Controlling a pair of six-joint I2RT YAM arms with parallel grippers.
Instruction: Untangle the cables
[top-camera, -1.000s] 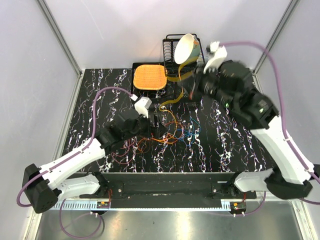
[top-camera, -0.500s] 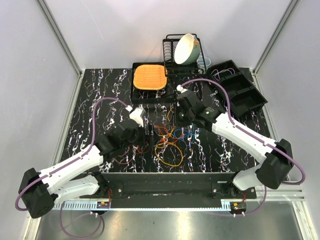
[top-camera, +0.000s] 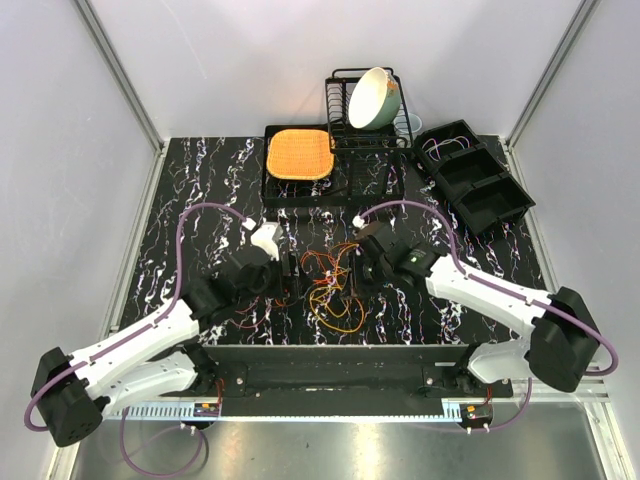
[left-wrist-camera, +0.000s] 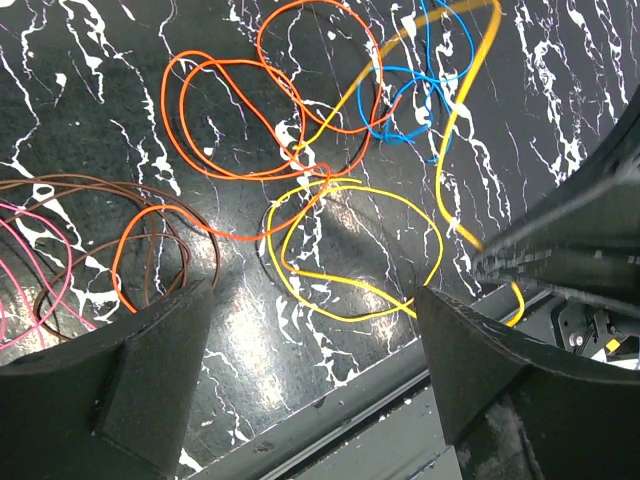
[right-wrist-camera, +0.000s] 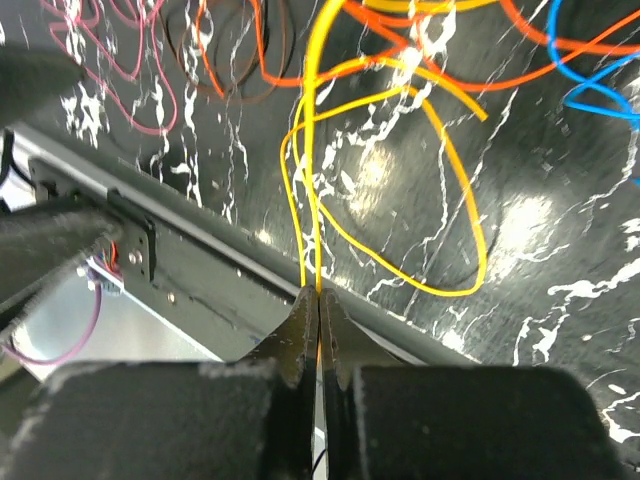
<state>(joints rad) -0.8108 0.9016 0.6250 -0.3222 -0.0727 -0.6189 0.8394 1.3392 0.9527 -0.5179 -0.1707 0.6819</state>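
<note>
Your right gripper (right-wrist-camera: 318, 300) is clenched on a yellow cable (right-wrist-camera: 309, 150), which runs straight out from between its fingertips to the rest of the cables (top-camera: 335, 290). That tangle lies on the table (top-camera: 200, 200) near the front edge, between your two grippers. Your left gripper (left-wrist-camera: 310, 340) hangs just above the tangle with its jaws spread wide, holding nothing. A yellow loop (left-wrist-camera: 375, 188) lies flat on the table between its fingers, touching neither.
</note>
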